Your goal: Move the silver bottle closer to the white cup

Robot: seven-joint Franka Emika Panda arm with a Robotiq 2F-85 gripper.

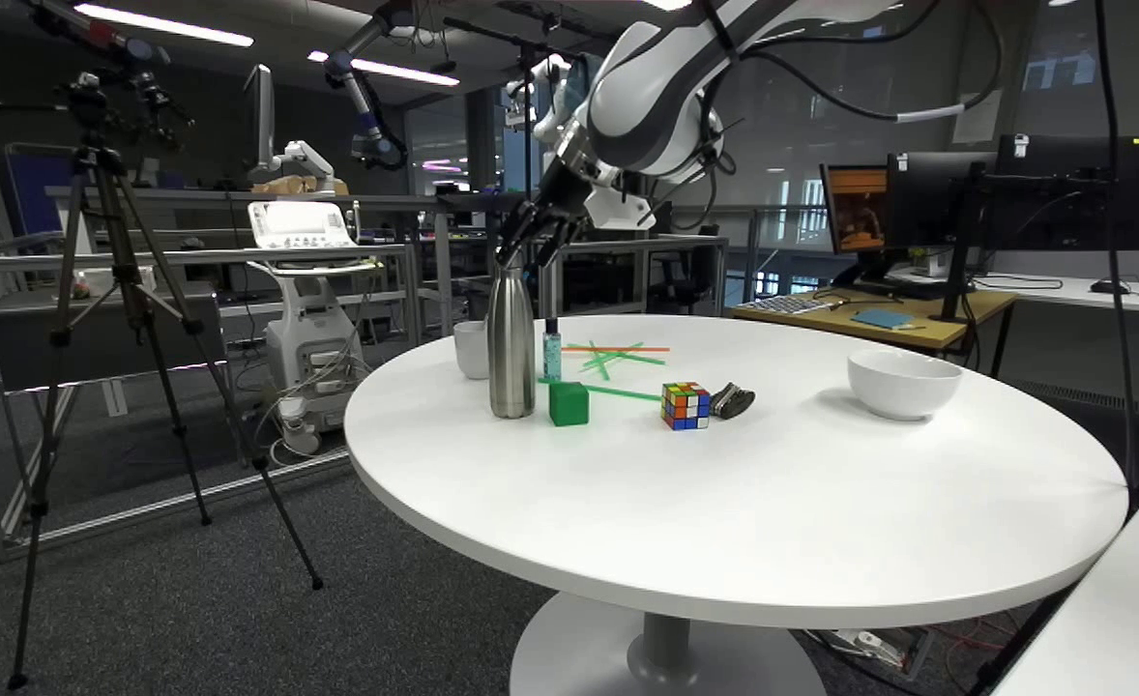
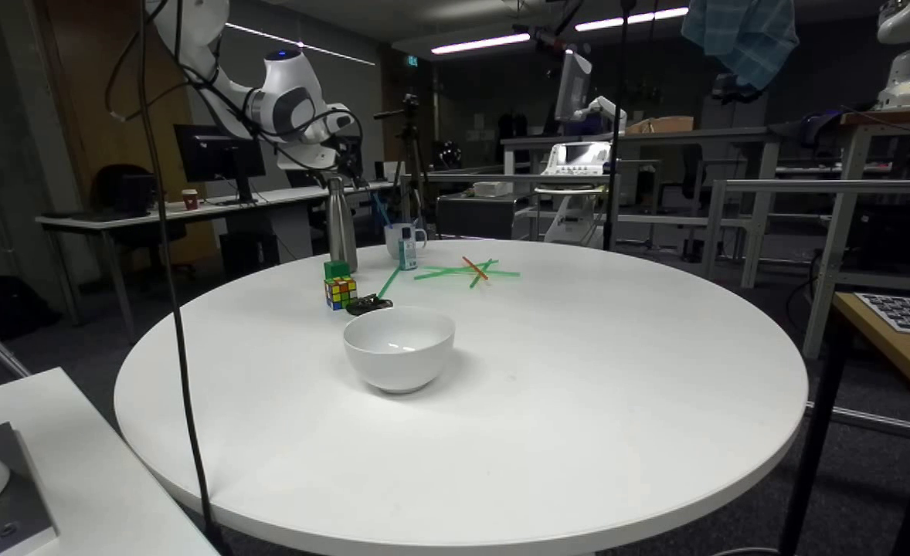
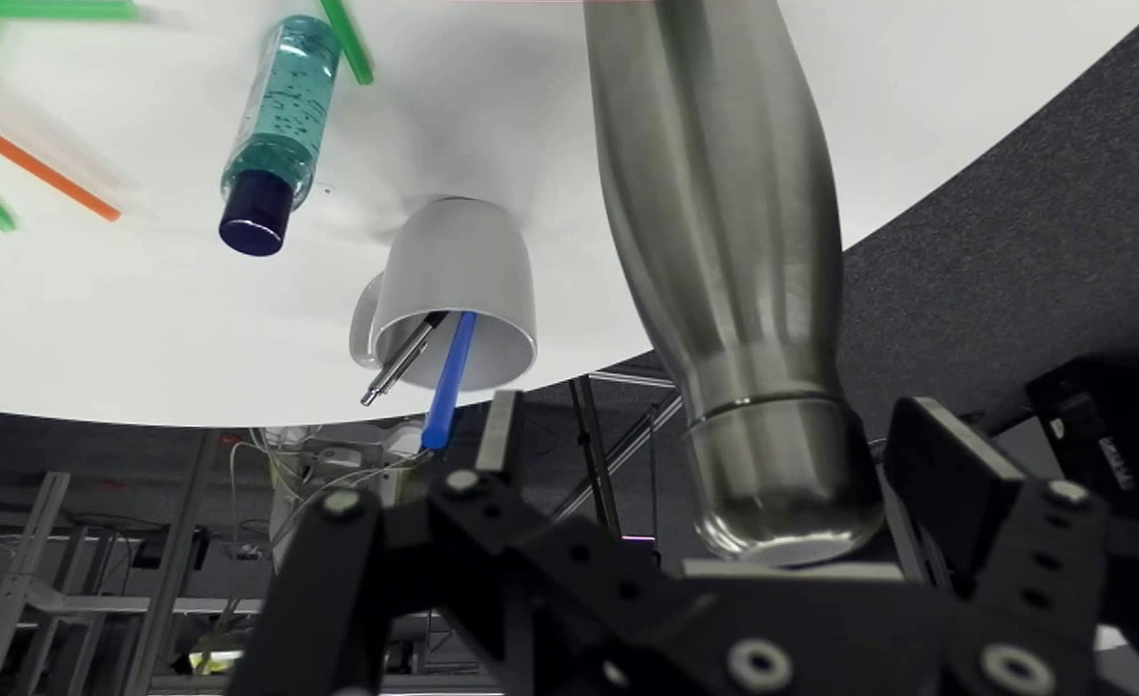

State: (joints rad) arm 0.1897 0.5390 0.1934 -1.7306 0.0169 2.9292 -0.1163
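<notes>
The silver bottle (image 1: pixel 511 343) stands upright on the round white table (image 1: pixel 744 512); it also shows in an exterior view (image 2: pixel 341 232) and in the wrist view (image 3: pixel 724 193). The white cup (image 1: pixel 471 350) stands behind it, and in the wrist view the cup (image 3: pixel 458 266) holds a pen and a blue stick. Another exterior view shows the cup (image 2: pixel 396 242) a short way from the bottle. My gripper (image 1: pixel 523 255) is at the bottle's top. In the wrist view the gripper (image 3: pixel 729 459) is open, with the cap between its fingers, nearer the right finger, and a wide gap on the left.
A small teal bottle (image 1: pixel 552 353) stands near the cup. A green cube (image 1: pixel 569 403), a Rubik's cube (image 1: pixel 686 406) and a dark object (image 1: pixel 732 400) sit in front. Green and orange sticks (image 1: pixel 618 350) lie behind. A white bowl (image 2: pixel 399 349) stands farther off.
</notes>
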